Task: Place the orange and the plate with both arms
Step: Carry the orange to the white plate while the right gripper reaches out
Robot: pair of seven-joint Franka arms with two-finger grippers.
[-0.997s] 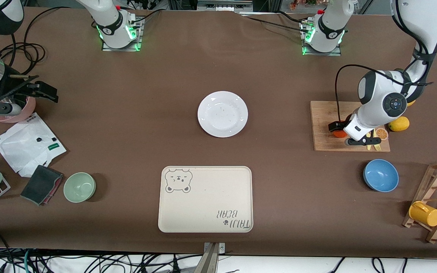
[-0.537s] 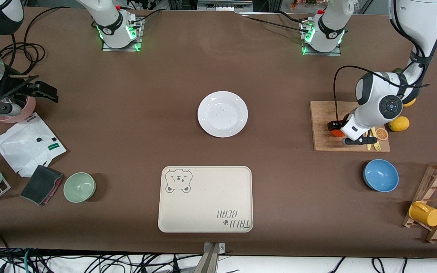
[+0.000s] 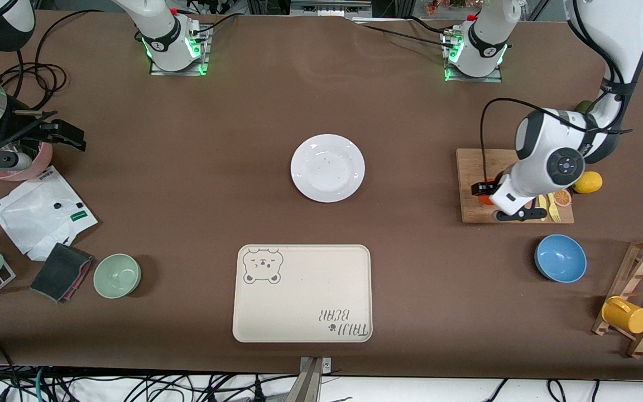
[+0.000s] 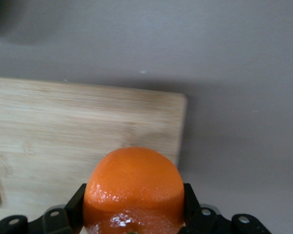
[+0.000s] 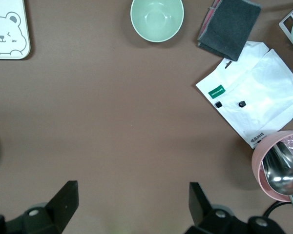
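Note:
The orange (image 4: 133, 190) is gripped between the fingers (image 4: 75, 204) of my left gripper (image 4: 134, 207). In the front view the left gripper (image 3: 486, 195) holds the orange (image 3: 485, 199) just above the wooden cutting board (image 3: 475, 167), over the board's edge that faces the plate. The white plate (image 3: 327, 167) lies bare at the table's middle. My right gripper (image 3: 70, 137) waits open and empty above the table at the right arm's end, beside a pink cup (image 3: 17, 167). It also shows in the right wrist view (image 5: 133, 195).
A beige bear-print tray (image 3: 302, 293) lies nearer the camera than the plate. A blue bowl (image 3: 560, 258), a lemon (image 3: 587, 182), an orange slice (image 3: 562, 197) and a rack with a yellow mug (image 3: 625, 314) are near the board. A green bowl (image 3: 117, 275) and white bag (image 3: 42, 212) lie at the right arm's end.
My left gripper has closed on the orange and lifted it slightly off the cutting board. The right arm has not moved.

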